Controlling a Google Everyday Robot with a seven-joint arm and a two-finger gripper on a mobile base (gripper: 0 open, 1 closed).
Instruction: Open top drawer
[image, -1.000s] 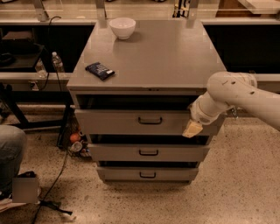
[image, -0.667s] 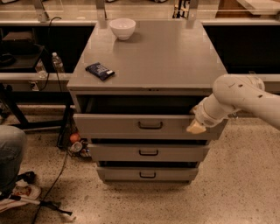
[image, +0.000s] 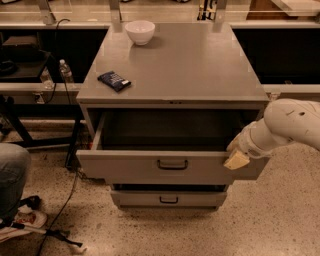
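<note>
The top drawer of the grey metal cabinet stands pulled out toward me, and its deep dark inside shows. A small black bail handle sits at the centre of its front. My gripper, on a white arm coming in from the right, is at the drawer front's upper right edge, with a tan fingertip against the front. Below, one shorter grey drawer with a like handle shows; the rest is hidden under the top drawer.
A white bowl and a dark blue packet lie on the cabinet top. A person's leg and shoe are at the lower left, with cables on the floor. A water bottle stands on the left shelf.
The top drawer has slid far out toward me, from a narrow gap to wide open. The gripper has moved back with its right edge. The view has not moved.
</note>
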